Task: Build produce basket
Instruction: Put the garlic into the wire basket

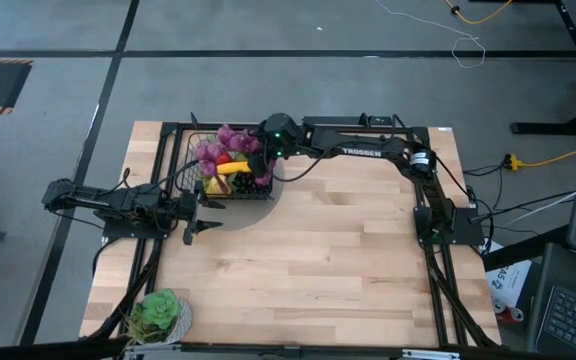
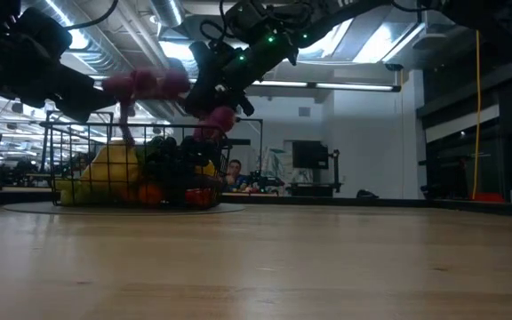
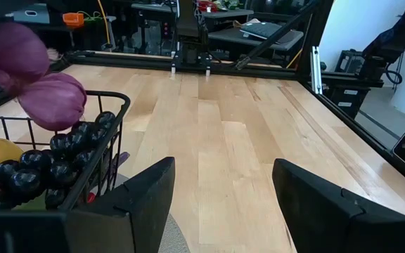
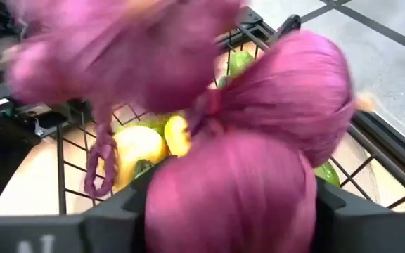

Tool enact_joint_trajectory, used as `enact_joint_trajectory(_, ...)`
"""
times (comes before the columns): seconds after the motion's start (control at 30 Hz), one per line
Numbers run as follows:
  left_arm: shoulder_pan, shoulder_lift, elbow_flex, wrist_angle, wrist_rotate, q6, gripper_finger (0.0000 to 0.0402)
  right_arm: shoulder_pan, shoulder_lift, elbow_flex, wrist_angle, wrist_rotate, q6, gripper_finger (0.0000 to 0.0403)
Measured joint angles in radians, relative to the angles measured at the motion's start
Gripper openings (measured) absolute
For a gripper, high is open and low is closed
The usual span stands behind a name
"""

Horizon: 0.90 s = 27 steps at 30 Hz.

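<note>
The black wire basket [image 1: 190, 160] stands at the far left of the table, holding produce: a yellow banana [image 1: 230, 168], dark grapes [image 3: 62, 151] and green pieces. My right gripper [image 1: 258, 165] hangs over the basket's right side with the purple bunch [image 4: 259, 140] between its fingers. The bunch's other bulbs [image 2: 149, 84] spread above the basket's rim. My left gripper [image 3: 220, 204] waits open and level at the table's left edge, just near of the basket. My right gripper has one bulb of the purple bunch [image 4: 223, 197] between its two fingers [image 4: 118, 218], one on each side. The fingers slant down from the table's right. The other bulbs stretch out beyond the fingers over the produce, and a braided stalk [image 4: 100, 161] hangs down toward the basket.
A grey round mat [image 2: 123, 209] lies under the basket. A green potted plant [image 1: 160, 315] stands at the near left corner. Bare wood [image 1: 338, 240] stretches over the table's middle and right. A person [image 2: 235, 173] sits far off in the room behind.
</note>
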<state>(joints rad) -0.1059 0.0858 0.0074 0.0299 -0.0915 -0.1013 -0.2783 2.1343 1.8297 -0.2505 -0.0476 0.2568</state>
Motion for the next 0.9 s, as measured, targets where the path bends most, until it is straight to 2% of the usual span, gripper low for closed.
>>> enact_joint_trajectory(0.17,0.000,0.000,0.000,0.000,0.000,0.000,0.0235,0.002,0.016,-0.002,0.008,-0.007,-0.003,0.0242)
enact_joint_trajectory(0.33,0.000,0.000,0.000,0.000,0.000,0.000,0.0235,0.002,0.024,-0.001,0.016,-0.010,-0.032,0.0254)
enact_joint_trajectory(0.5,0.000,0.000,0.000,0.000,0.000,0.000,0.0235,0.001,0.024,-0.001,0.033,-0.212,-0.110,0.0254)
enact_joint_trajectory(0.63,0.000,0.000,0.000,0.000,0.000,0.000,0.0235,0.001,0.024,-0.001,0.034,-0.200,-0.123,0.0254)
enact_joint_trajectory(0.73,0.000,0.000,0.000,0.000,0.000,0.000,0.0235,-0.004,0.024,-0.001,0.032,-0.105,-0.131,0.0255)
enact_joint_trajectory(0.9,0.000,0.000,0.000,0.000,0.000,0.000,0.0235,-0.007,0.024,-0.001,0.031,-0.160,-0.216,0.0255)
